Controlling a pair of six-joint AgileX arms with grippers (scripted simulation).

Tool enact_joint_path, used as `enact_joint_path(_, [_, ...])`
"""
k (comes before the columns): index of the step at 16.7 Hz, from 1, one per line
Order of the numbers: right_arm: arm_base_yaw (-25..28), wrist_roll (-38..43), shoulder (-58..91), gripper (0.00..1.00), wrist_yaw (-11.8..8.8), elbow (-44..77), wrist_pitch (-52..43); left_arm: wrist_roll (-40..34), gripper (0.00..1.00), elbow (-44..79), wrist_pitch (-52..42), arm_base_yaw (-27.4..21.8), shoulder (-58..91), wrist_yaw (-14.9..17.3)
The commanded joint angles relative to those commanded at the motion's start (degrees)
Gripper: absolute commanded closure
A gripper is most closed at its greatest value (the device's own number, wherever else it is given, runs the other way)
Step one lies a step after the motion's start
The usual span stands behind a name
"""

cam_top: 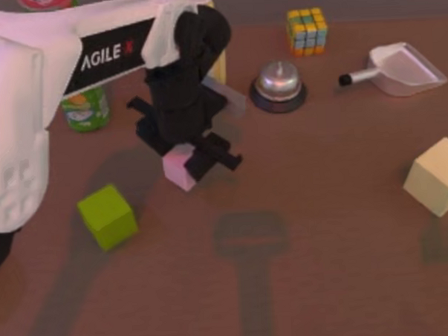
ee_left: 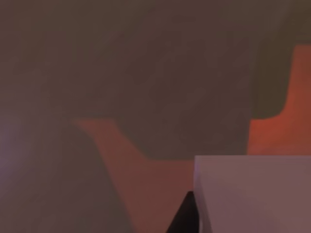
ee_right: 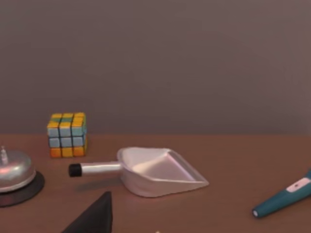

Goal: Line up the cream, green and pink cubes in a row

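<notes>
I count three plain cubes, one of each: pink cube [cam_top: 181,170] centre table, my left gripper's [cam_top: 185,167] fingers clamped on it; green cube [cam_top: 108,215] left; cream cube [cam_top: 438,176] far right. Only my right wrist view shows a teal pen [ee_right: 284,197] — right gripper partly seen.

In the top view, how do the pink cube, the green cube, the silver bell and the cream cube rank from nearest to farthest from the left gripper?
1. pink cube: right at the left gripper, between its fingers.
2. green cube and silver bell: too close to call; the cube is lower left, the bell upper right.
3. cream cube: farthest, at the table's right edge.
</notes>
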Motion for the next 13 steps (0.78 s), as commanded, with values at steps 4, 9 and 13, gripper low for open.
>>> enact_joint_path(4, [0.0, 0.0, 0.0, 0.0, 0.0, 0.0, 0.0, -0.09, 1.0, 2.74, -4.03, 0.46, -1.75, 0.02])
enact_joint_path(9, [0.0, 0.0, 0.0, 0.0, 0.0, 0.0, 0.0, -0.75, 1.0, 2.87, -4.01, -0.29, -1.4, -0.04])
enact_joint_path(13, [0.0, 0.0, 0.0, 0.0, 0.0, 0.0, 0.0, -9.33, 1.0, 4.77, -5.18, -4.36, -0.44, -0.31])
